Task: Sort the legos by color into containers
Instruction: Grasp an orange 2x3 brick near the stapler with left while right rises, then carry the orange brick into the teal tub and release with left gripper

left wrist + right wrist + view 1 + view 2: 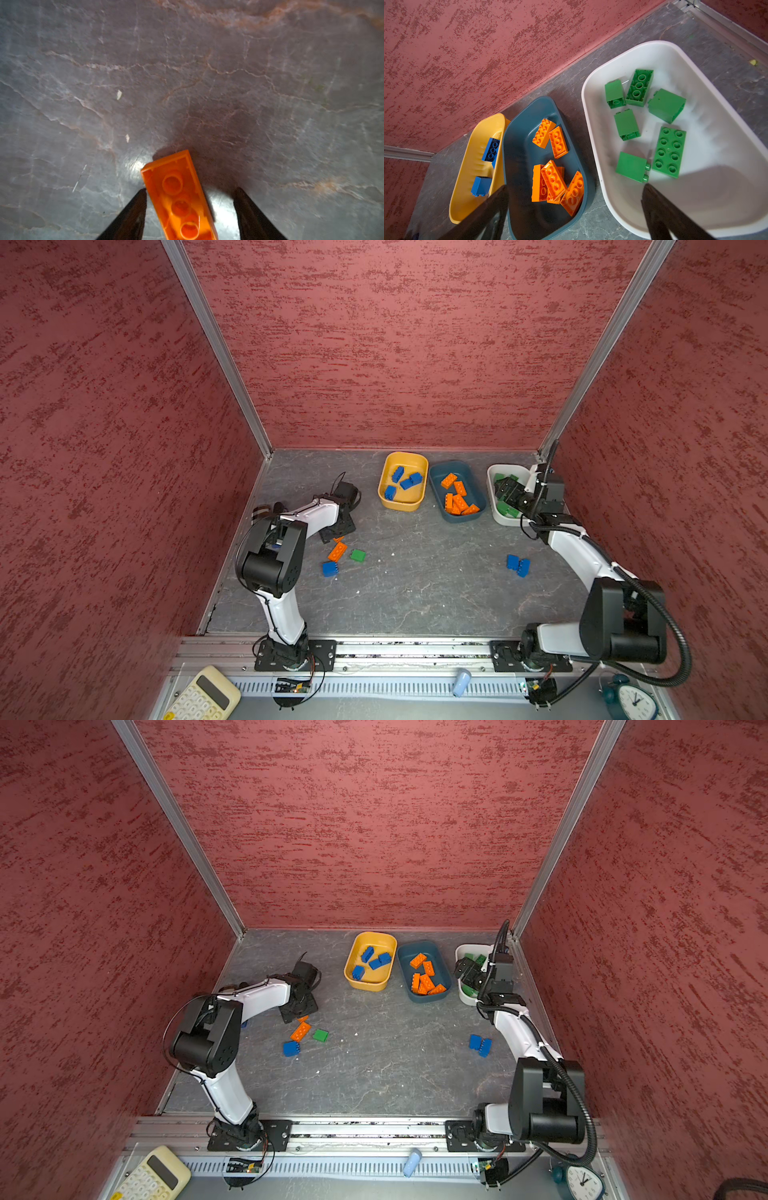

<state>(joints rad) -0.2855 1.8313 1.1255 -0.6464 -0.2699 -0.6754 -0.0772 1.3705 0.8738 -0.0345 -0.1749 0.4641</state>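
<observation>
The left gripper (190, 189) stands low over the slate-grey table (415, 593), jaws part open astride an upturned orange brick (178, 193); one finger touches its side, the other stands clear. Near it lie a long orange brick (337, 551), a green square brick (358, 555) and a blue brick (330, 568); two blue bricks (518, 564) lie touching near the right arm. The right gripper (575, 186) hangs wide open and empty over the white tub (505, 520) of green bricks (668, 151); the yellow tub (411, 460) holds sorted blue bricks (405, 481), the teal tub (471, 472) sorted orange bricks (459, 497).
</observation>
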